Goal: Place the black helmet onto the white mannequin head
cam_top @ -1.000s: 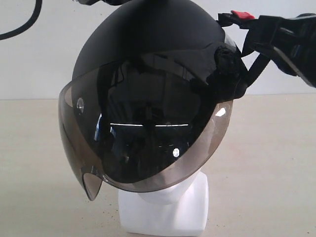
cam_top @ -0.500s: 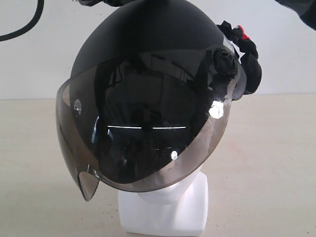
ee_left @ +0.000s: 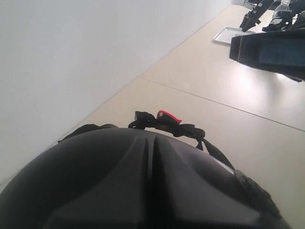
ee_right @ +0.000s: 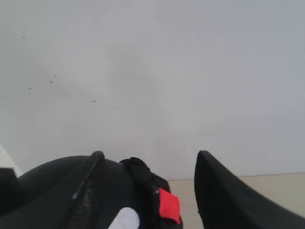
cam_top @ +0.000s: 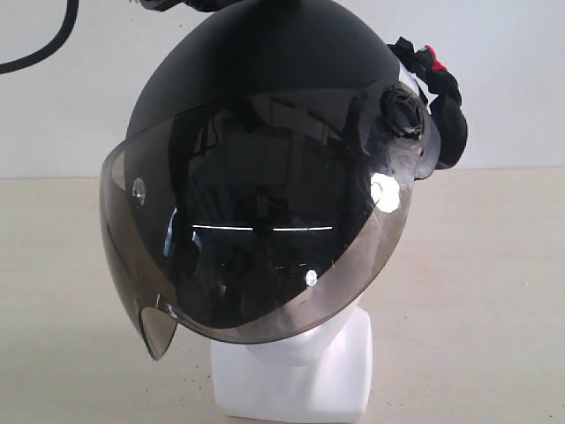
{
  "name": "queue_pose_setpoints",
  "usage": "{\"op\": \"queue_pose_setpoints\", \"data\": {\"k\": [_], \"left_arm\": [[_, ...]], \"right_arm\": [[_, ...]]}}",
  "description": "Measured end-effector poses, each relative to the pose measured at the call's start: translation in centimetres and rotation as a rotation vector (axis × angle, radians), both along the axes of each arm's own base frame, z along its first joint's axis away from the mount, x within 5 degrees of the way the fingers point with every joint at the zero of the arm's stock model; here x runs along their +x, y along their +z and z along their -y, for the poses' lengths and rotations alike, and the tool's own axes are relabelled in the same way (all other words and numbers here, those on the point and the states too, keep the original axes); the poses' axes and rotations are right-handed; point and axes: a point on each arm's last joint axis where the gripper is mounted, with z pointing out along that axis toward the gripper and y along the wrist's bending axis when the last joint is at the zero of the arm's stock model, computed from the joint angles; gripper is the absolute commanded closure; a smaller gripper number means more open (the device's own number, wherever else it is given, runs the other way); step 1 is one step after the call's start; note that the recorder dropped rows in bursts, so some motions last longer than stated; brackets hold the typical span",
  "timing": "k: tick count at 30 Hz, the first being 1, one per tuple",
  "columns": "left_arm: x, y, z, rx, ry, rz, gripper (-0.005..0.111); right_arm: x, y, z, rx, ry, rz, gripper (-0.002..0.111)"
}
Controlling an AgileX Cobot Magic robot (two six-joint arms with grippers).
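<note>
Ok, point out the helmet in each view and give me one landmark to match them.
Exterior: the helmet fills the middle, over the head.
Left wrist: the helmet fills the foreground, seen from above.
Right wrist: only part of the helmet shows, close to the camera.
Landmark: the red clip on the strap shows in all three.

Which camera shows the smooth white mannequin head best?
The exterior view: the white mannequin head shows chin and neck below the matte black helmet. Both wrist views show helmet shell and straps, no head.
</note>
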Motion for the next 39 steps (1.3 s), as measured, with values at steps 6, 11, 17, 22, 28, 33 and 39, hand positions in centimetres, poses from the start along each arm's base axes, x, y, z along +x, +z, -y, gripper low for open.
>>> {"op": "queue_pose_setpoints", "data": {"k": [6,11,17,22,28,33,39], "left_arm": [[0.0,0.0,0.0,-0.001,-0.001,-0.001,0.102],[0.0,0.0,0.0,-0.003,-0.002,-0.003,0.102],[0.0,0.0,0.0,-0.004,-0.004,-0.005,0.102],[-0.1,0.0,0.1,-0.011,-0.004,-0.009,0.102],[-0.1,0.0,0.1,-0.017,-0.013,-0.02,0.102],[-0.2,0.0,0.1,-0.02,-0.016,-0.024,0.102],[-0.2,0.0,0.2,-0.022,-0.021,-0.03,0.102]], "right_arm": [[-0.7,0.4,-1.0,-0.252,0.131,0.146,0.07],[-1.7,1.6,1.1,-0.424,-0.014,0.238,0.085],[-5.0,4.6,6.1,-0.215,-0.282,0.243,0.108],[-9.2,6.0,9.8,0.324,-0.296,0.254,0.108],[-14.2,8.0,8.0,0.432,0.25,0.452,0.108],[-20.0,8.0,4.2,0.044,0.93,0.619,0.108],[-18.5,4.4,4.5,-0.309,0.841,0.122,0.108]]}}
